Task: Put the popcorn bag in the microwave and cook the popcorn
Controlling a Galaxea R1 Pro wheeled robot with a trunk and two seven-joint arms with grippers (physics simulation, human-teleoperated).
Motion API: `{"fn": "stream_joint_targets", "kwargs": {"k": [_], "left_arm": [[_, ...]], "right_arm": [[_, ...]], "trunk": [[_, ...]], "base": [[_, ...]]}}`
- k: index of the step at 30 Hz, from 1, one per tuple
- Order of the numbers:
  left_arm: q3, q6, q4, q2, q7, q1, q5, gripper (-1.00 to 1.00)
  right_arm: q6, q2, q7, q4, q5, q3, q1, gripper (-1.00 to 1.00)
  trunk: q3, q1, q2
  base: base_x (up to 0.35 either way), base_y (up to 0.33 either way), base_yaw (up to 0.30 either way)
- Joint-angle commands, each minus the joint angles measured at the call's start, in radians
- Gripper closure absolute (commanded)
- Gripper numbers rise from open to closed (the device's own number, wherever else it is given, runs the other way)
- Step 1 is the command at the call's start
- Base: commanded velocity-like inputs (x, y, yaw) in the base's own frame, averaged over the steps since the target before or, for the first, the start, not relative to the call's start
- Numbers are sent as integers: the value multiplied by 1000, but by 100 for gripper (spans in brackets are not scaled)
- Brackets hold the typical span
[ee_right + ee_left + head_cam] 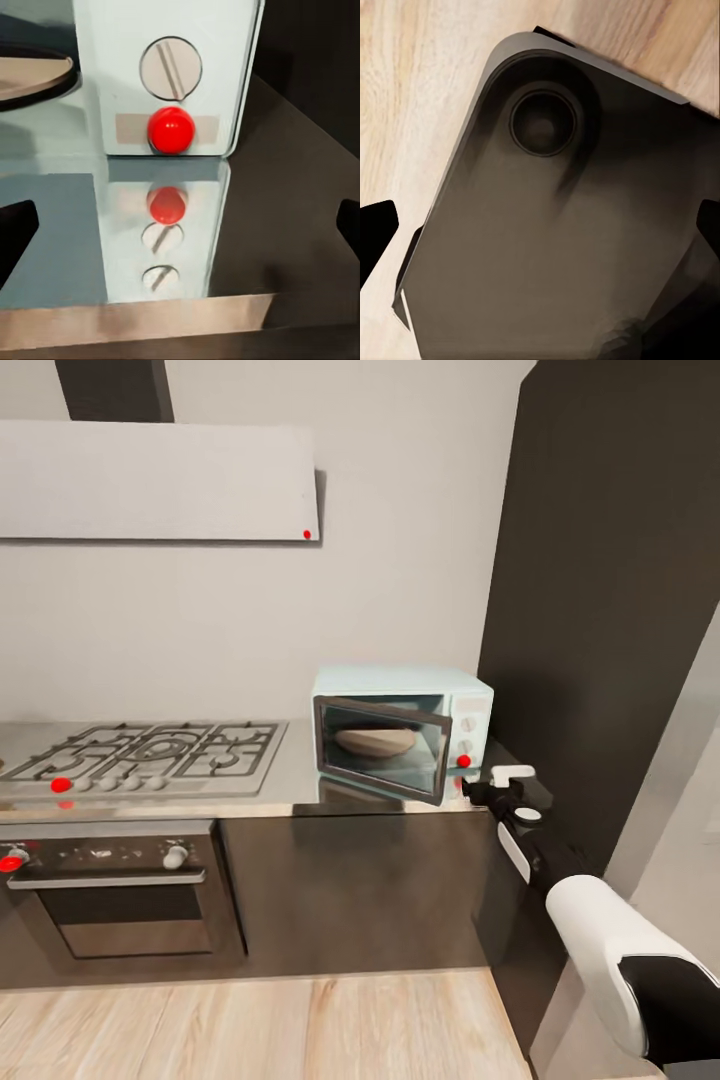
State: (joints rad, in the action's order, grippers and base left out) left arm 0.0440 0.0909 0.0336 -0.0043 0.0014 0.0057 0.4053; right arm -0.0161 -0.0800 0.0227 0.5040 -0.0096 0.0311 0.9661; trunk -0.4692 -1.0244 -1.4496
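Your right gripper [492, 784] hangs at the counter's front edge just before the microwave's control panel; its dark fingertips [16, 229] sit wide apart at either side of the right wrist view with nothing between them, so the claw is spread and empty. Straight ahead of it is the round red button [171, 129] low on the white side panel, with a slotted pale knob [171, 69] just above; both are mirrored in the glossy grey steel-like countertop [172, 225].

The small pale mint-blue microwave [400, 685] stands with its dark glass door [385, 752] swung partly ajar; a tan-brown rounded shape inside looks like the flat round turntable plate [376, 741], though you cannot be certain at this size.

The risks, as you judge them: if you press the button while the door stands ajar, heating may never start; you probably need the door shut first. A spread claw pushed forward could miss the button with both fingers, or catch the knob instead. A hard push could slide the light box back or turn it; a sweep toward the door could knock it wider.

Your left gripper shows dark fingertips [376, 225] apart, idle over a dark rounded body part [562, 240] and the pale wooden floor [405, 90]; it holds nothing.
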Motion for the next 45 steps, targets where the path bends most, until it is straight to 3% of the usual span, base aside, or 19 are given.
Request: {"fn": "stream_joint_targets", "kwargs": {"k": [1, 14, 17, 24, 26, 29, 42, 45], "left_arm": [[5, 1, 2, 0, 0, 0, 2, -100], [7, 1, 2, 0, 0, 0, 3, -100], [8, 1, 2, 0, 0, 0, 3, -100], [8, 2, 2, 0, 1, 0, 3, -100], [8, 2, 2, 0, 1, 0, 3, -100], [8, 3, 2, 0, 1, 0, 3, -100], [8, 2, 2, 0, 0, 0, 3, -100], [8, 3, 2, 0, 0, 0, 2, -100]], "right_arm": [[1, 0, 4, 1, -2, 3, 0, -100], [4, 8, -10, -5, -4, 4, 0, -100], [4, 12, -50, -11, -6, 4, 0, -100], [2, -1, -445, -15, -4, 2, 0, -100], [-13, -4, -674, -15, -3, -4, 0, -100], [-16, -4, -773, -14, -4, -5, 0, -100], [-67, -4, -800, -16, -6, -11, 0, -100], [-67, -4, -803, -16, -7, -64, 0, -100]], "trunk": [[-1, -1, 0], [-1, -1, 0], [-1, -1, 0], [-1, -1, 0], [-1, -1, 0], [-1, -1, 0], [-1, -1, 0], [-1, -1, 0]], "base": [[321, 0, 0], [265, 0, 0], [17, 0, 0], [1, 0, 0], [0, 0, 0], [0, 0, 0], [-66, 107, 0], [-168, 264, 0]]}}
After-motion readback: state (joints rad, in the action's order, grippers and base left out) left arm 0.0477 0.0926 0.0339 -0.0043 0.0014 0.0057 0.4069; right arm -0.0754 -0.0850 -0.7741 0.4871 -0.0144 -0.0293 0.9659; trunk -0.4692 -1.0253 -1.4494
